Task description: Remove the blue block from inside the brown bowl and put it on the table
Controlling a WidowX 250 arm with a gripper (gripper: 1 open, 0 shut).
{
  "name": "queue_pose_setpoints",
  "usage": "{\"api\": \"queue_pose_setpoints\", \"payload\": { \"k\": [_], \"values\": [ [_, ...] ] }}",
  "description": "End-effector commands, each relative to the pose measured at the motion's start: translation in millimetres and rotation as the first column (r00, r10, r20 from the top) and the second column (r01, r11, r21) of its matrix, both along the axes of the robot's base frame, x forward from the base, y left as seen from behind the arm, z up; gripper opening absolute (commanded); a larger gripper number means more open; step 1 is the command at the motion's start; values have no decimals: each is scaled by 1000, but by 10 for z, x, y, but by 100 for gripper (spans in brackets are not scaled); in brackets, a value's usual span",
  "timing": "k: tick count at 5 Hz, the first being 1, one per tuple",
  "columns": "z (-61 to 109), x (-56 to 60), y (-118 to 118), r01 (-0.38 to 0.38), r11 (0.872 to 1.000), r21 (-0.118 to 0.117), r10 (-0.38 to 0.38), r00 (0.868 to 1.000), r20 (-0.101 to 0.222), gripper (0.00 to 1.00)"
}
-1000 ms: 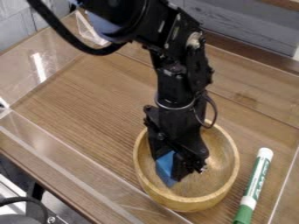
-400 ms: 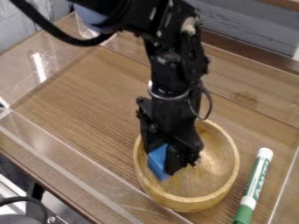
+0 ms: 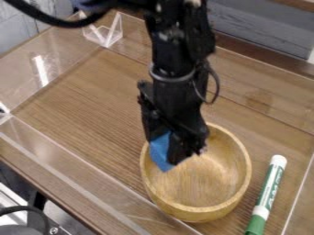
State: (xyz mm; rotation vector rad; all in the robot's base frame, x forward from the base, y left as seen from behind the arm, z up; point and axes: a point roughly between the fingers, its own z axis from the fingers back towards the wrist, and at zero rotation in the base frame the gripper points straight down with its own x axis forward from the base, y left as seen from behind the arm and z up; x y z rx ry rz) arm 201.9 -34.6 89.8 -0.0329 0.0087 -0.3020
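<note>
The pincer (image 3: 174, 145) grips the blue block (image 3: 161, 150) above the left side of the brown bowl (image 3: 211, 184).

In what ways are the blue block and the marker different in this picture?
The blue block is short and plain blue, while the marker is long, thin, and green and white. The blue block is held by the gripper at the left side of the brown bowl; the marker lies on the table at the right of the bowl, with nothing holding it. Both are smaller across than the bowl.
</note>
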Motion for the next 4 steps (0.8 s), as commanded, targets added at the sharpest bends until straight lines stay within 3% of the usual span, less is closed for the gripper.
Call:
{"api": "queue_pose_setpoints", "payload": {
  "k": [1,2,4],
  "values": [
    [328,109,89,-10,1000,18,9,998,67,0],
    [474,79,143,-20,999,37,17,998,67,0],
    [507,37,213,-16,999,52,12,997,79,0]
  ]
}}
